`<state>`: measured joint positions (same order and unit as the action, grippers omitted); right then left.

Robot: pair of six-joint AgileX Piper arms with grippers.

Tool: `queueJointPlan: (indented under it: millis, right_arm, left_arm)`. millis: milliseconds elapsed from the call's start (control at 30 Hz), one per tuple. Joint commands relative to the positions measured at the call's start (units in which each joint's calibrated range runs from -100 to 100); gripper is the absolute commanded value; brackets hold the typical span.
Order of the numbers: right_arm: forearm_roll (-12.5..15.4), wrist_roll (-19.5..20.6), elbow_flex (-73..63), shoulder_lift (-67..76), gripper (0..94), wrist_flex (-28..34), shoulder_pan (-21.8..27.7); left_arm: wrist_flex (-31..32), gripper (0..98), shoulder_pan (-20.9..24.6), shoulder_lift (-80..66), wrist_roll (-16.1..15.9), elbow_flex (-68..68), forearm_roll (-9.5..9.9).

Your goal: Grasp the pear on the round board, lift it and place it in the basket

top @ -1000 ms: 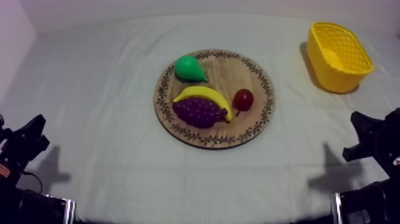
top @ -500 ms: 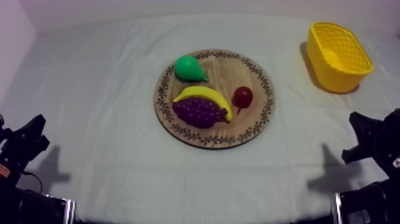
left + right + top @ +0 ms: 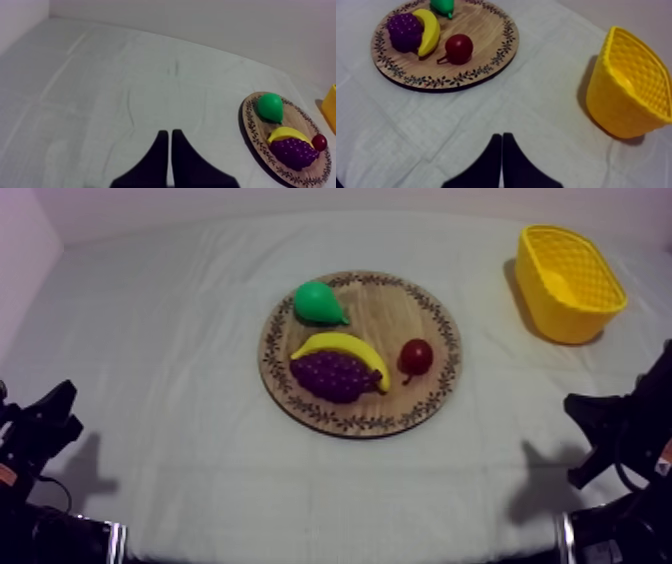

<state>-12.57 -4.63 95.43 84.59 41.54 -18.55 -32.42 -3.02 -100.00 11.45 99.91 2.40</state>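
Right hand [image 3: 501, 142] farther inward (slightly)

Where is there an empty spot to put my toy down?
Bare cloth lies left of the board, and between the board and the basket. The board is crowded: pear, banana, grapes and small red fruit.

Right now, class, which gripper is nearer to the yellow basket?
Right. The right gripper sits low on the same side as the yellow basket; the left gripper sits at the opposite side, beyond the wooden board.
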Motion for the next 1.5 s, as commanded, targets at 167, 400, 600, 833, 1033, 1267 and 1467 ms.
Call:
queueJointPlan:
  millis: [167, 400, 600, 833, 1033, 1267, 1467]
  right_arm:
    - [-6.7, 7.8, -13.8, -19.4, 0.4, 3.8, -3.8]
    - [-7.3, 6.5, -33.3, -35.7, 0.4, 13.5, -7.0]
    - [-7.9, 5.4, -49.6, -49.2, 0.4, 21.0, -9.4]
    - [-4.0, -0.9, -71.5, -64.5, 0.5, 28.4, -10.3]
    - [-0.9, -6.4, -91.7, -78.2, 0.9, 34.8, -10.7]
    - [2.5, -13.7, -111.6, -92.2, 0.9, 42.8, -10.8]
    - [3.4, -18.7, -120.7, -100.4, 1.0, 47.7, -11.0]
  left_arm:
    - [0.0, 0.1, 0.0, 0.0, 0.0, 0.0, 0.02]
    - [0.0, 0.1, 0.0, 0.0, 0.0, 0.0, 0.02]
    - [0.0, 0.1, 0.0, 0.0, 0.0, 0.0, 0.02]
    - [0.0, 0.1, 0.0, 0.0, 0.0, 0.0, 0.02]
    - [0.0, 0.1, 0.0, 0.0, 0.0, 0.0, 0.02]
    - [0.0, 0.1, 0.0, 0.0, 0.0, 0.0, 0.02]
    - [0.0, 0.1, 0.0, 0.0, 0.0, 0.0, 0.02]
